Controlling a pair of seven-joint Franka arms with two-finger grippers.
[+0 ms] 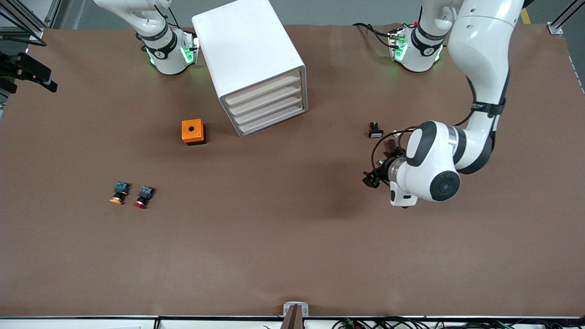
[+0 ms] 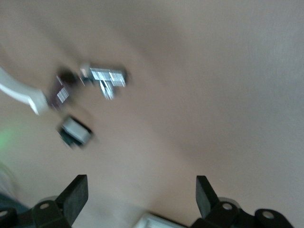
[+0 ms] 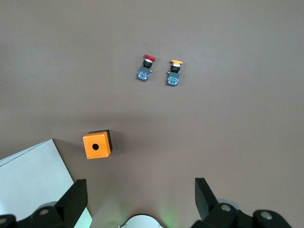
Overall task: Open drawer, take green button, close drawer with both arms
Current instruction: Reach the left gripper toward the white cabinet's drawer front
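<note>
We see the cabinet (image 1: 256, 64) with all 4 drawers closed; our left gripper (image 2: 141, 194), fingers apart, hovers over bare table toward the left arm's end from it; our right gripper (image 3: 140, 197), fingers apart, waits high near its arm's base.

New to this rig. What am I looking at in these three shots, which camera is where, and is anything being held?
Two white robot arms stand at a brown table. The big picture comes from a high camera facing them; the other two come from cameras on each arm's wrist, looking down past its fingers.

On the table: a white cabinet with four drawers, all shut; an orange box with a round hole; an orange-capped button beside a red-capped button; and a small dark part toward the left arm's end.

The left gripper hangs low over the table close to that part, open and empty. The right gripper waits high near its base, also open and empty.

No green button shows.
</note>
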